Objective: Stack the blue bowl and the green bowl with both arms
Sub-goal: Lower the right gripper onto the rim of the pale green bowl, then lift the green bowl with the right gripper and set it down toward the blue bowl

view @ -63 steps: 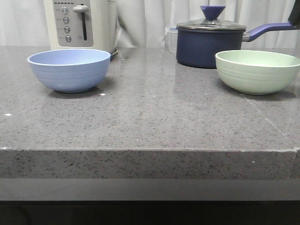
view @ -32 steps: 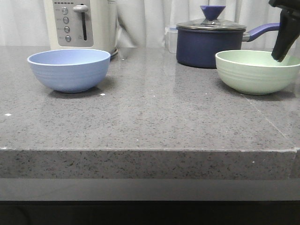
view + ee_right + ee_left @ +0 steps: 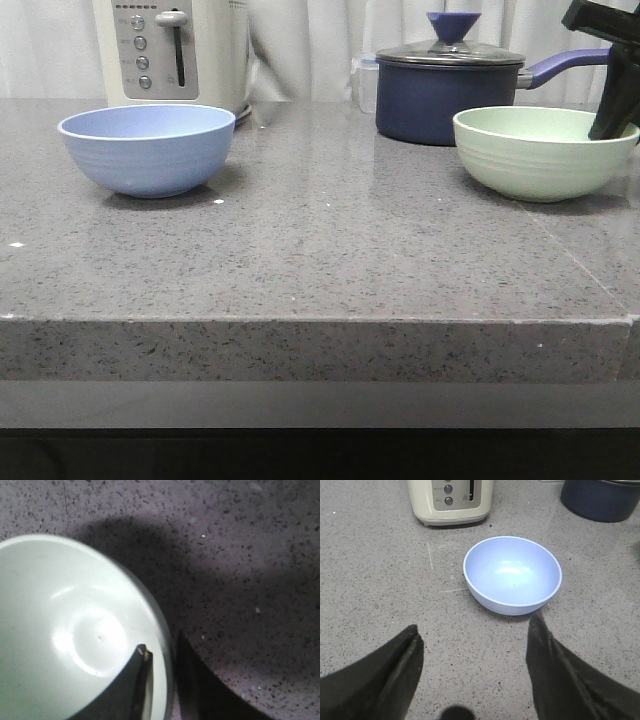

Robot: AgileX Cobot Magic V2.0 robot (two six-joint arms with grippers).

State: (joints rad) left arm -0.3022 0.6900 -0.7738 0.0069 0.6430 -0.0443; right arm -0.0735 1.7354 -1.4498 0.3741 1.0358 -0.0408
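Green bowl [image 3: 545, 152] sits upright on the stone counter [image 3: 330, 250], with its rim wall between the right gripper's [image 3: 162, 672] jaws: one finger [image 3: 132, 685] inside the bowl, the other outside against the wall. The gap is narrow and looks about wall-thick, but I can't tell whether the jaws are actually clamped or only nearly so. My read: a rim pinch is used because the bowl is too wide to span, and the grasp sits on the side nearest that arm so the lift clears the saucepan [image 3: 450, 88] just behind the bowl.

Blue bowl [image 3: 513, 575] is upright, open side up, ahead of the left gripper [image 3: 475, 645] and off to the right of the centre of the gap between its jaws. Jaws are spread wide, nothing between them, no contact with the bowl. Probably staged for its own rim approach, or to steady the bowl as the receiver. Blue looks the smaller, so I'd expect it to nest into green, not the reverse.

The bowls are well apart, at opposite ends of the counter, so stacking is not yet started.

Count: two bowls (one blue, one green), two grippers, one lidded navy saucepan, one cream toaster [image 3: 172, 52] beyond the blue bowl, one clear container [image 3: 365, 82] partly hidden beside the saucepan.
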